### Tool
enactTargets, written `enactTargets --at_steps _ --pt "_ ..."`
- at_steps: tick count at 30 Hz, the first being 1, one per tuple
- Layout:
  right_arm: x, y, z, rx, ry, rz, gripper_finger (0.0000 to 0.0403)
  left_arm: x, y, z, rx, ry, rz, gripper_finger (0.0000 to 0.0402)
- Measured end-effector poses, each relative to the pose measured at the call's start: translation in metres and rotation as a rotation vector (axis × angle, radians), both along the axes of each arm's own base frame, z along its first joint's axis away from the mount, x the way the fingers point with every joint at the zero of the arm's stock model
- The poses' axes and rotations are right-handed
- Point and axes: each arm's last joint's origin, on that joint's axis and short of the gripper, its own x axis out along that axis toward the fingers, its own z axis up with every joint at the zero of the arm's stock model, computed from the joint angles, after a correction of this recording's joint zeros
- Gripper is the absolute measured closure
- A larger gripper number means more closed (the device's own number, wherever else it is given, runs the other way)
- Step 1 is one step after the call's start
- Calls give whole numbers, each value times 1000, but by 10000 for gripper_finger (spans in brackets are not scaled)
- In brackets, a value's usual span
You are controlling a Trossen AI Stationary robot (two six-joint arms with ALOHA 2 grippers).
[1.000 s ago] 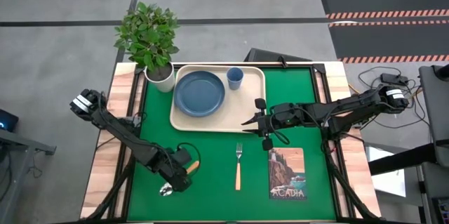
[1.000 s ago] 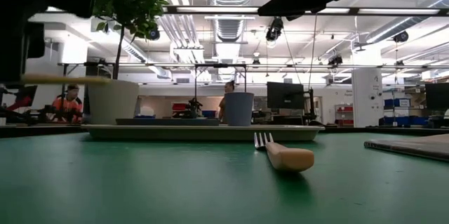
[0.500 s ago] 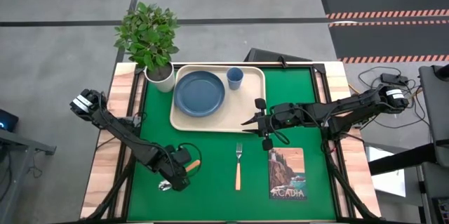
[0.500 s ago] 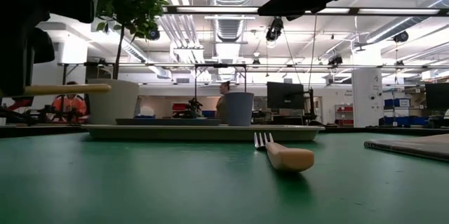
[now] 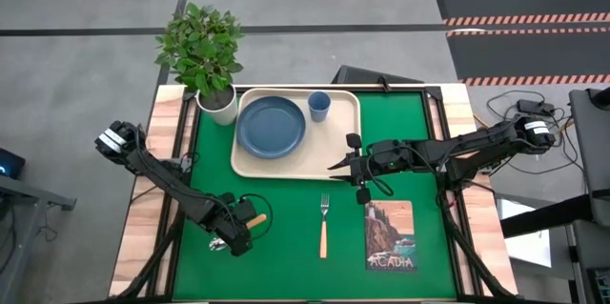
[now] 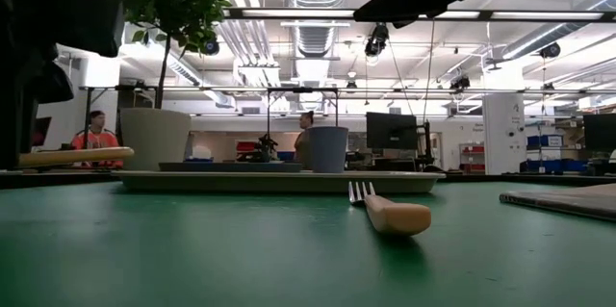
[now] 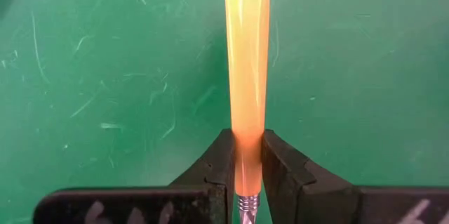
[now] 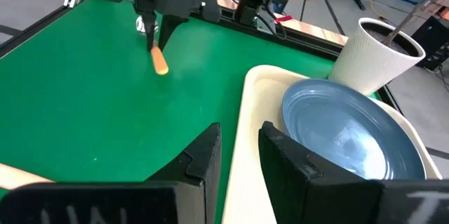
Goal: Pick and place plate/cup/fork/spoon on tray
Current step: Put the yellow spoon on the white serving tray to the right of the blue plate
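While the left gripper (image 7: 247, 164) pinches the spoon (image 7: 247, 76) near the table's front left, we see its fingers pressed against the light orange-tan wooden handle just above the silver neck. That handle is smooth, glossy and round-ended, and in the low view it hangs roughly level, clear of the green mat (image 5: 286, 218). We cannot make out the bowl clearly. Our right gripper (image 5: 354, 164) hovers beside the tray's (image 5: 345, 166) front right corner, its fingers a little apart and empty. On the cream tray sit the slate-blue plate (image 5: 272, 126) and the light-blue cup (image 5: 319, 106). We find the fork (image 5: 323, 224) flat on the mat, tines toward the tray, beside the picture card (image 5: 391, 234).
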Motion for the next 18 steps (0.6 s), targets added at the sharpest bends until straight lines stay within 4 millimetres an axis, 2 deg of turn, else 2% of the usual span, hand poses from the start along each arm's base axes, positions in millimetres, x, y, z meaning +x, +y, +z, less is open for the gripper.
enactTargets --at_steps 4,13,18 --pt "0 0 0 0 0 0 316 0 0 0 1 0 -2 363" --pt "0 0 0 0 0 0 316 -5 3 -8 16 23 0 303" --pt "0 0 0 0 0 0 316 -4 3 -7 16 22 0 289"
